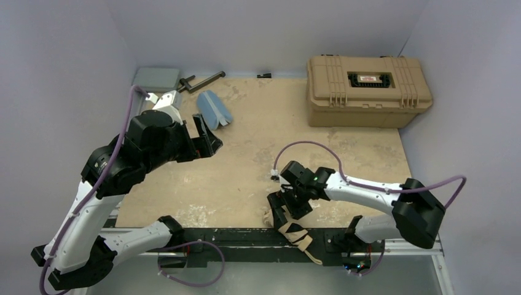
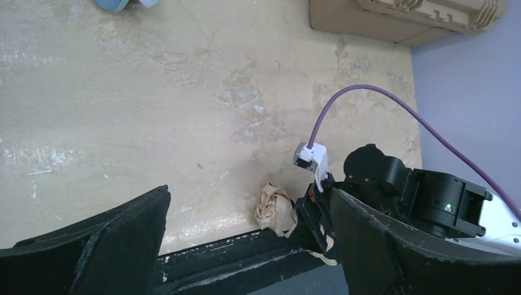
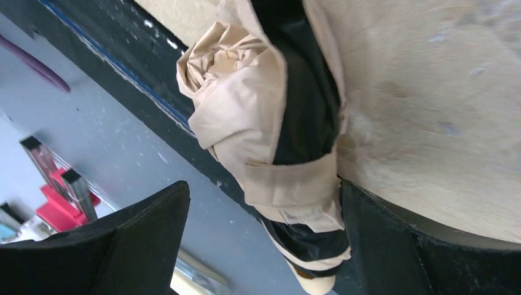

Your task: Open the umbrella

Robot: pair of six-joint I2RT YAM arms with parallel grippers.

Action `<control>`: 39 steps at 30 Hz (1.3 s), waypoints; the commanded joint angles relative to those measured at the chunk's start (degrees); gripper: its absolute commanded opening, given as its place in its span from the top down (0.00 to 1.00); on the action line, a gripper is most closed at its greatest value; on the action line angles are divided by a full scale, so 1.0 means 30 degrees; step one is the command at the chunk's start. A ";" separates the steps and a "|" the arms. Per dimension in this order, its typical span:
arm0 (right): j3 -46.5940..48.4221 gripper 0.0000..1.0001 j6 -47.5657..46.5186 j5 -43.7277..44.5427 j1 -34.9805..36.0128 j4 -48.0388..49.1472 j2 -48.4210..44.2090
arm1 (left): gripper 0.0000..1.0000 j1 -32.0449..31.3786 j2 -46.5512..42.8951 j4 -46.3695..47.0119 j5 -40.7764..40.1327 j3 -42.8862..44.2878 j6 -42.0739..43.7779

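The umbrella (image 1: pixel 295 236) is folded into a beige bundle with black folds, a strap wrapped round it. It lies at the table's near edge, its cream handle end hanging past the edge. It also shows in the left wrist view (image 2: pixel 274 209) and the right wrist view (image 3: pixel 264 135). My right gripper (image 1: pixel 285 212) is open and straddles the bundle (image 3: pixel 263 190); its right finger touches the fabric and the left finger stands apart. My left gripper (image 1: pixel 206 138) is open and empty, raised over the table's left side (image 2: pixel 249 195), far from the umbrella.
A tan toolbox (image 1: pixel 367 91) stands at the back right and shows in the left wrist view (image 2: pixel 405 18). A small blue pouch (image 1: pixel 214 110), a grey box (image 1: pixel 156 78) and a black tool (image 1: pixel 199 83) lie at the back left. Walls close in on three sides.
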 commanded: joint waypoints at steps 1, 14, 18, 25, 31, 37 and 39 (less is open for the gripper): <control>-0.0203 0.12 0.0527 -0.0573 0.1003 0.1938 0.1068 | 0.00 0.0242 -0.0265 0.0945 0.0625 -0.0709 0.0413; 0.2255 0.75 0.0055 0.0099 0.1309 0.2125 0.3432 | 0.00 0.0834 -0.0901 0.0897 0.2190 -0.0689 0.1804; 0.5685 0.75 0.0095 0.0137 0.1270 0.0917 0.4267 | 0.00 0.0846 -0.1403 0.1218 0.2630 -0.1139 0.1979; 0.9773 0.75 0.1690 -0.0051 -0.0301 0.2469 0.7083 | 0.00 0.0866 -0.2183 0.2087 0.3354 -0.2676 0.1916; 1.1626 0.34 0.2746 -0.1601 -0.1671 0.2874 0.9996 | 0.00 0.0872 -0.2074 0.3150 0.4626 -0.3878 0.0797; 1.5141 0.01 -0.1462 -0.1932 -0.2146 -0.1925 1.1322 | 0.00 0.0850 -0.0616 0.2383 0.4117 -0.2691 0.0713; 1.5032 0.01 -0.2312 -0.1539 -0.2497 -0.2249 1.0341 | 0.01 0.0862 -0.0097 0.1839 0.4057 -0.2104 0.0498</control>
